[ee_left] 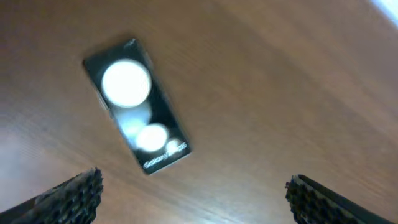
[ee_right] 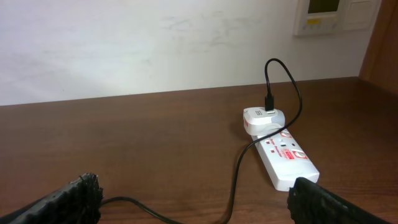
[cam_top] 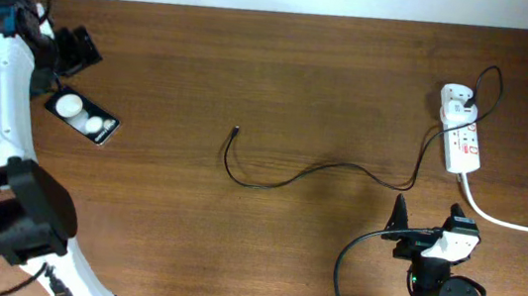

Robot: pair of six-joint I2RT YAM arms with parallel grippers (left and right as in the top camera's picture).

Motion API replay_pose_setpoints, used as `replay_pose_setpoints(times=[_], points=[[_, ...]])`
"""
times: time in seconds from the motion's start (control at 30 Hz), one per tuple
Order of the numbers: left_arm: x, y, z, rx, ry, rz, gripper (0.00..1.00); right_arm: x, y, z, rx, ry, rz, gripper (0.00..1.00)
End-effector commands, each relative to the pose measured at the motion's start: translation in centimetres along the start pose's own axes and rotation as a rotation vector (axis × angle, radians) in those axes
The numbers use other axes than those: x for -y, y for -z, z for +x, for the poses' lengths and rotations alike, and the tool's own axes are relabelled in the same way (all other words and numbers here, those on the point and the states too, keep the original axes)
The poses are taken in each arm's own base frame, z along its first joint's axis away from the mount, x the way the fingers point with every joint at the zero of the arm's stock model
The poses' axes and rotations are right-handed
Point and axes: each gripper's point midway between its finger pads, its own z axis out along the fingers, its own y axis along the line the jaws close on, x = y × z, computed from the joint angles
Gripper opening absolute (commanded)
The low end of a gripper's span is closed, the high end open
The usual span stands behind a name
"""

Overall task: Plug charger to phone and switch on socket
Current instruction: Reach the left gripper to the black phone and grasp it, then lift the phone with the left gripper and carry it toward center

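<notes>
The black phone (cam_top: 84, 117) lies flat at the far left of the table, two white round patches on its face; in the left wrist view (ee_left: 137, 106) it lies just ahead of the fingers. My left gripper (cam_top: 74, 49) hovers over the table just behind it, open and empty. The charger's thin black cable (cam_top: 321, 171) runs across the middle, its plug tip (cam_top: 235, 131) free on the wood, to the white adapter (cam_top: 456, 95) plugged into the socket (cam_top: 463, 143). My right gripper (cam_top: 426, 233) is open and empty at the near right, in front of the socket (ee_right: 287, 158).
The socket's thick white cord (cam_top: 514, 225) runs off the right edge of the table. A white wall and a wall panel (ee_right: 336, 15) stand behind the table's far edge. Bare brown wood lies between the phone and the cable tip.
</notes>
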Motion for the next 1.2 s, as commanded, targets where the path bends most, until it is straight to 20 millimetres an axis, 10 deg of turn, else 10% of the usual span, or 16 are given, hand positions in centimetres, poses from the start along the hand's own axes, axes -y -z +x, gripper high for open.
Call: replay_pose_setpoints(times=[0.0,0.47,1.17], points=[[-2.7,-3.2,0.3,-0.05,0.109,-0.098,0.99,-0.2,0.0,0.4,-0.006,-0.003,-0.008,0.99],[-6.1,-14.2,3.3,-0.233,0.247,-0.188,0.99,-0.2,0.0,0.4,-0.006,-0.003,-0.009,0.99],[-7.4,-19.0,5.7,-0.313,0.287,-0.228,0.84,-0.2,0.0,0.4,-0.006,-0.003,-0.009,0.99]])
